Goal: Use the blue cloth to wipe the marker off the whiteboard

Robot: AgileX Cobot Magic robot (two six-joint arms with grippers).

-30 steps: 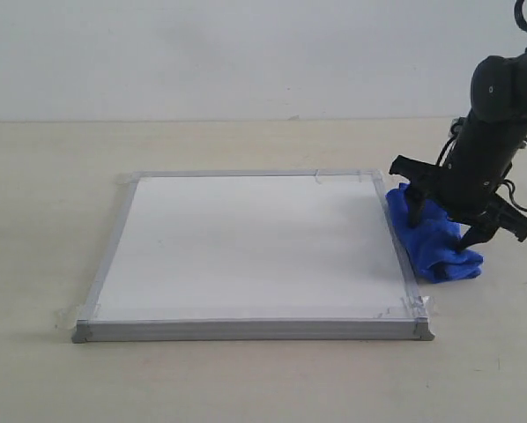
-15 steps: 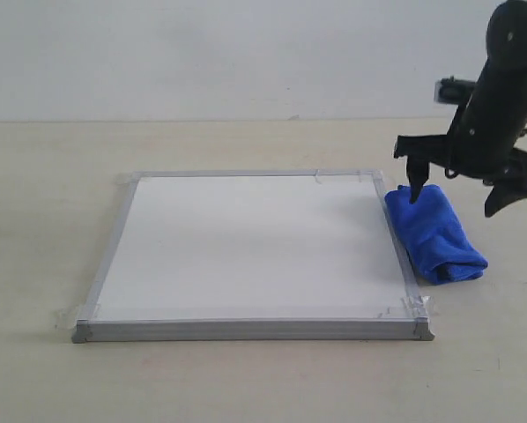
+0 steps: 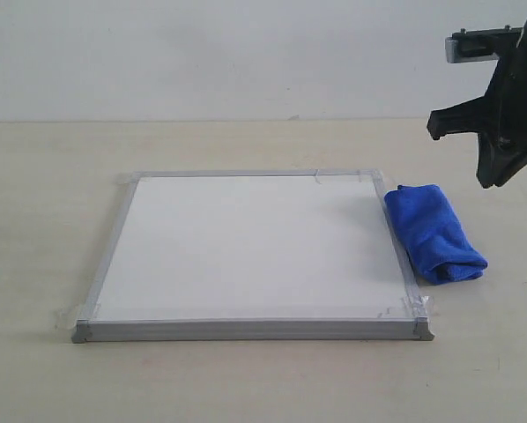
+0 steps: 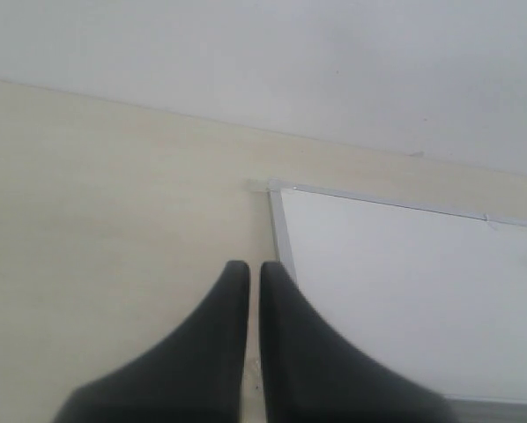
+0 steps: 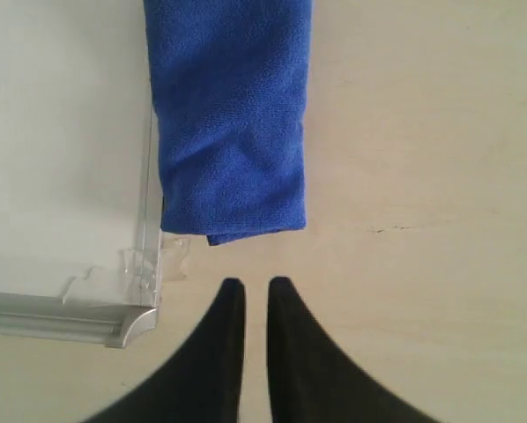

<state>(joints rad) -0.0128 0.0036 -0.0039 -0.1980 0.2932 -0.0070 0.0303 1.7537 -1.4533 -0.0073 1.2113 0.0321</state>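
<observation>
The whiteboard (image 3: 246, 256) lies flat in the middle of the table, silver frame and taped corners showing. No red marker line shows on its white surface in any view. The blue cloth (image 3: 435, 233) lies folded on the table against the board's right edge, with nothing holding it. My right gripper (image 3: 491, 181) hangs high above and right of the cloth. In the right wrist view its fingers (image 5: 256, 282) stand nearly together and empty, just short of the cloth's (image 5: 233, 115) end. My left gripper (image 4: 255, 264) is shut and empty beside the board's (image 4: 404, 282) left edge.
Pale wooden table (image 3: 34, 220) surrounds the board on all sides. A plain white wall (image 3: 202, 53) stands behind. The board's near right corner (image 5: 127, 322), with clear tape, lies close to my right fingertips in the right wrist view.
My right gripper let go of the cloth, rose up and to the right, and its fingers drew together. The cloth settled flat beside the board.
</observation>
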